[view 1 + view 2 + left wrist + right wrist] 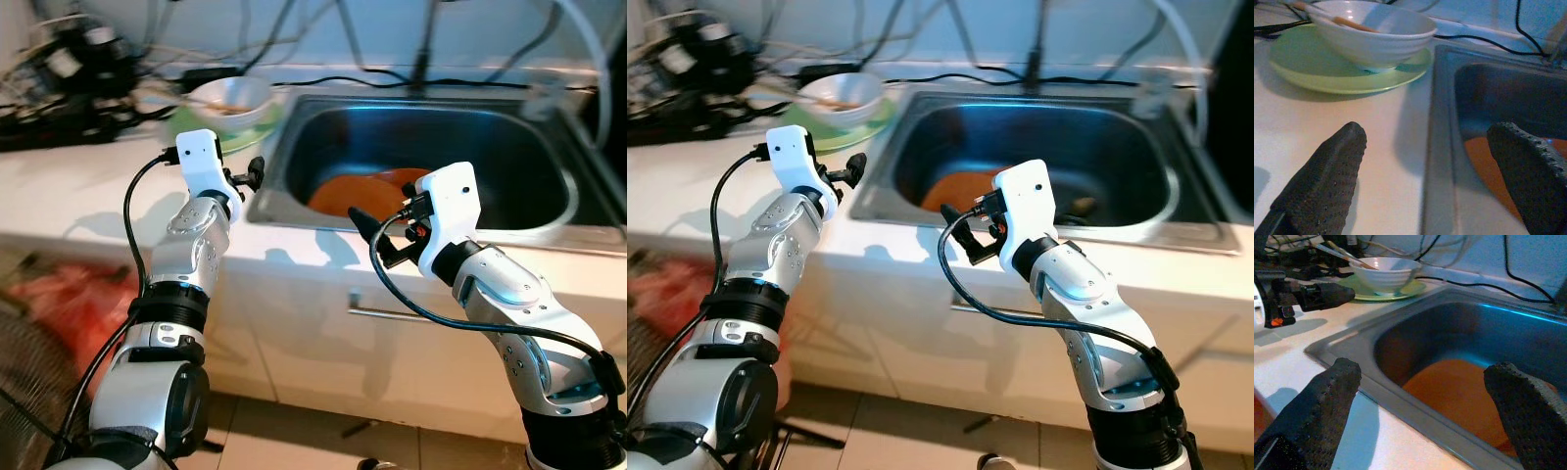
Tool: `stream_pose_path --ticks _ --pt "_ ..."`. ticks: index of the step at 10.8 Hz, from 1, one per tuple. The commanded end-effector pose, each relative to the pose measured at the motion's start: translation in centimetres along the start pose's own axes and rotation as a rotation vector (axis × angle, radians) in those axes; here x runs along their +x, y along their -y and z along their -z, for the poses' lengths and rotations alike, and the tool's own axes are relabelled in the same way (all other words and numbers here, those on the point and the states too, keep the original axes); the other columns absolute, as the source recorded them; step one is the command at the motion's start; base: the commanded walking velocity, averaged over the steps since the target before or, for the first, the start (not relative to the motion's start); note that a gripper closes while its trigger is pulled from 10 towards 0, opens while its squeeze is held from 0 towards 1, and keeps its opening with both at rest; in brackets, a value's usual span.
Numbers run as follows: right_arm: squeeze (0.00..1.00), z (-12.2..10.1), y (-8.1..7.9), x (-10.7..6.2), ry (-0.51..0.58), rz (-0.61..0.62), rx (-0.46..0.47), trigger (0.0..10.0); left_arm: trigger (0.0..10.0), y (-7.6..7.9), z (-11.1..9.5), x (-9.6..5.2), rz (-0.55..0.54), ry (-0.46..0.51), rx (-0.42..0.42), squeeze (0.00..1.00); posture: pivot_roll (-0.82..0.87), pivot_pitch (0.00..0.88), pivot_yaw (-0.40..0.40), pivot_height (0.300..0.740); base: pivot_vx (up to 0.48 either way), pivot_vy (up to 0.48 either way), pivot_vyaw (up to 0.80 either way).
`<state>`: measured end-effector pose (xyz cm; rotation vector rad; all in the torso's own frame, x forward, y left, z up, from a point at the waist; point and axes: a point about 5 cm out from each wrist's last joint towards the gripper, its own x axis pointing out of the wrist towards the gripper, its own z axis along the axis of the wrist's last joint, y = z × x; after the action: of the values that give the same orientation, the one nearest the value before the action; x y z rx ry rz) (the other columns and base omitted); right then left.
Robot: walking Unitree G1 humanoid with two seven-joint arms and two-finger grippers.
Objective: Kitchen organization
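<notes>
Stainless-steel sink [549, 220] set into a white countertop [88, 201], with an orange plate [364, 192] lying flat on the sink floor toward its left side; a small dark item near the plate's right is too indistinct to identify. To the left of the sink, at the far part of the counter, a white bowl [232, 101] sits on a pale green plate [1327, 76]; light-coloured utensils, probably chopsticks [1334, 18], rest inside the bowl, leaning over its far-left rim. Dark cables [323, 80] run along the wall behind sink and bowl. Left gripper [1425, 171] hovers over the counter just beside the sink's left rim, near of the green plate, its two black fingers spread apart and holding nothing. Right gripper [1430, 411] hovers above the near-left edge of the sink, pointing toward the orange plate, fingers likewise spread wide and empty. White cabinet fronts with a metal handle [387, 313] lie below the counter.
</notes>
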<state>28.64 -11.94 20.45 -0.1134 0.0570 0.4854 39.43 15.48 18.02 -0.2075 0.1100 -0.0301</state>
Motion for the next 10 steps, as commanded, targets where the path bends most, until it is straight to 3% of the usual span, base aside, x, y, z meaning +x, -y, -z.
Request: stream_pose_path --ticks 1,4,10 --pt "0.00 -0.13 -0.09 0.14 -0.007 -0.007 -0.010 10.0 10.0 -0.57 -0.79 0.17 -0.030 0.017 0.002 0.00 -0.12 0.000 0.086 0.740 0.000 0.000 -0.79" --pt "0.00 -0.08 -0.02 0.13 -0.010 -0.002 -0.013 10.0 10.0 -1.15 -0.90 0.25 -0.052 0.013 0.000 0.00 -0.12 0.000 0.085 0.740 0.000 0.000 -0.79" --pt "0.00 0.01 -0.14 -0.01 -0.009 -0.002 -0.011 10.0 10.0 -1.56 -0.71 0.25 -0.068 0.005 -0.003 0.00 -0.12 0.000 0.088 0.740 0.000 0.000 0.00"
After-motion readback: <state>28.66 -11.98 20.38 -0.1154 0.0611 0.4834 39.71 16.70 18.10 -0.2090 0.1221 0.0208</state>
